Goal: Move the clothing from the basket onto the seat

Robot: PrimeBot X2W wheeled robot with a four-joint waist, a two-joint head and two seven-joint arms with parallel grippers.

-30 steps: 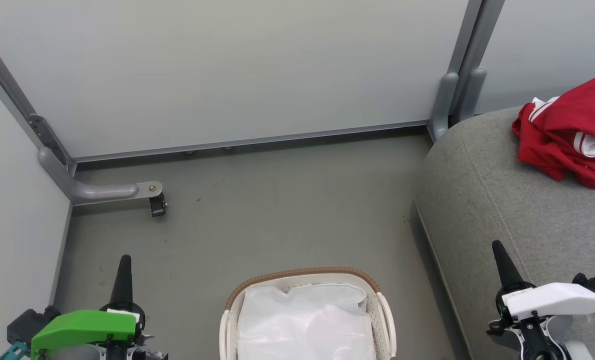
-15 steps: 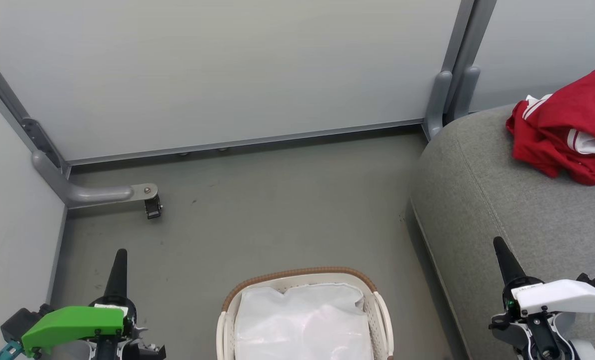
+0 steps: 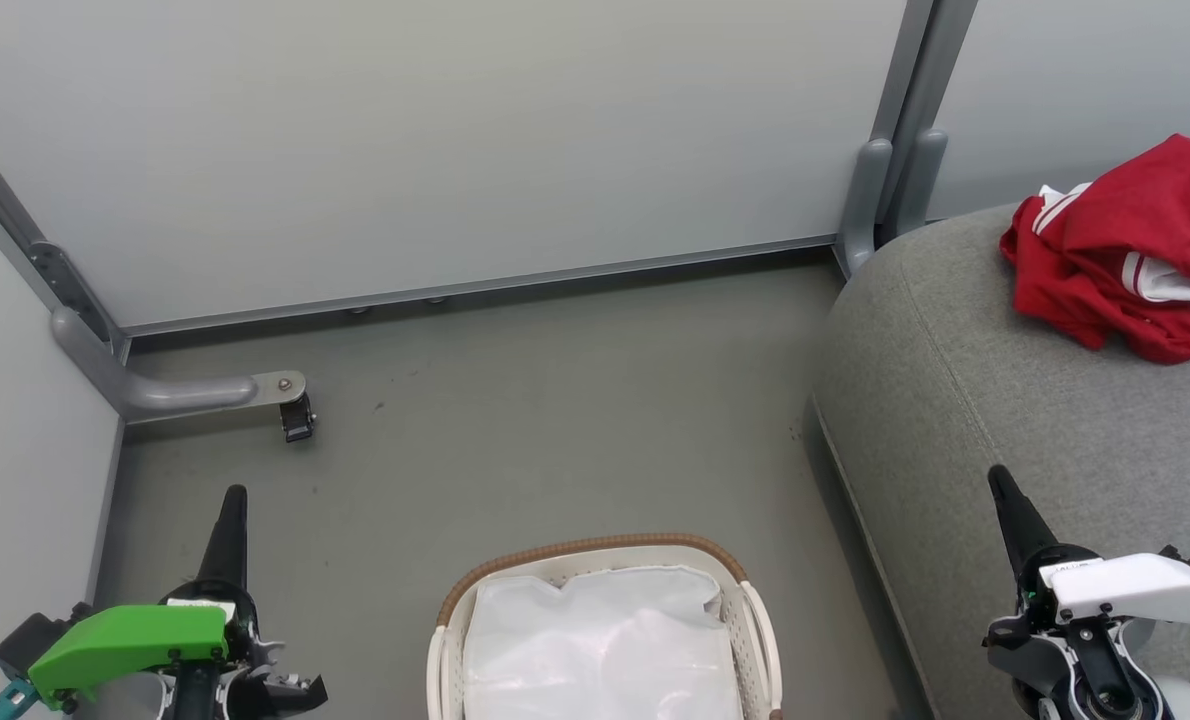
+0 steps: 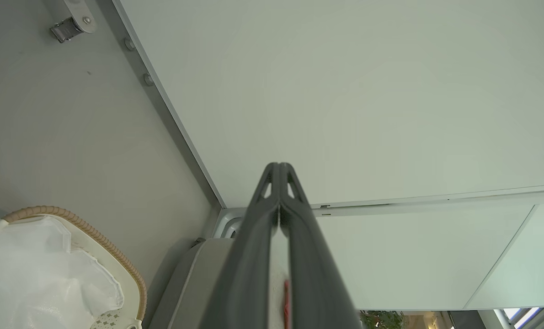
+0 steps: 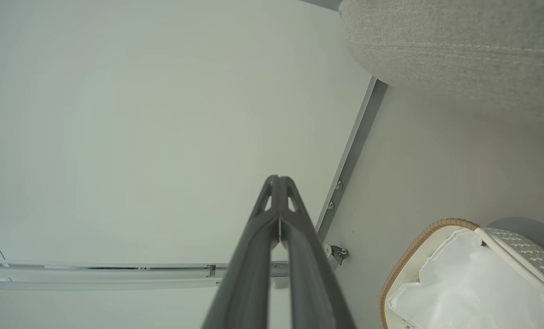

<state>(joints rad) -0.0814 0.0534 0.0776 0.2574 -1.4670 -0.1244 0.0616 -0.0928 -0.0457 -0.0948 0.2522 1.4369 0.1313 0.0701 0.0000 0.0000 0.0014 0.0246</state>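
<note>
Red clothing (image 3: pixel 1125 262) with white stripes lies bunched on the grey seat (image 3: pixel 965 400) at the right. The white basket (image 3: pixel 595 552) with a brown woven rim stands on the floor at the bottom centre, holding a white liner (image 3: pixel 600 650); no red garment shows inside. My left gripper (image 3: pixel 233 497) is shut and empty at the lower left, left of the basket. Over the seat's front part at the lower right, my right gripper (image 3: pixel 998 476) is shut and empty. Both wrist views show fingertips pressed together (image 4: pixel 279 167) (image 5: pixel 278 179), with the basket rim (image 4: pixel 89 228) (image 5: pixel 418 237) beside them.
Grey partition panels wall in the floor at the back and left. A metal partition foot with a caster (image 3: pixel 295 420) juts onto the floor at the left. Two grey posts (image 3: pixel 890 180) stand by the seat's back corner. Bare floor (image 3: pixel 555 420) lies beyond the basket.
The whole head view has shifted left and turned slightly, so the camera has moved. Both grippers stay shut and empty; the clothing stays on the seat.
</note>
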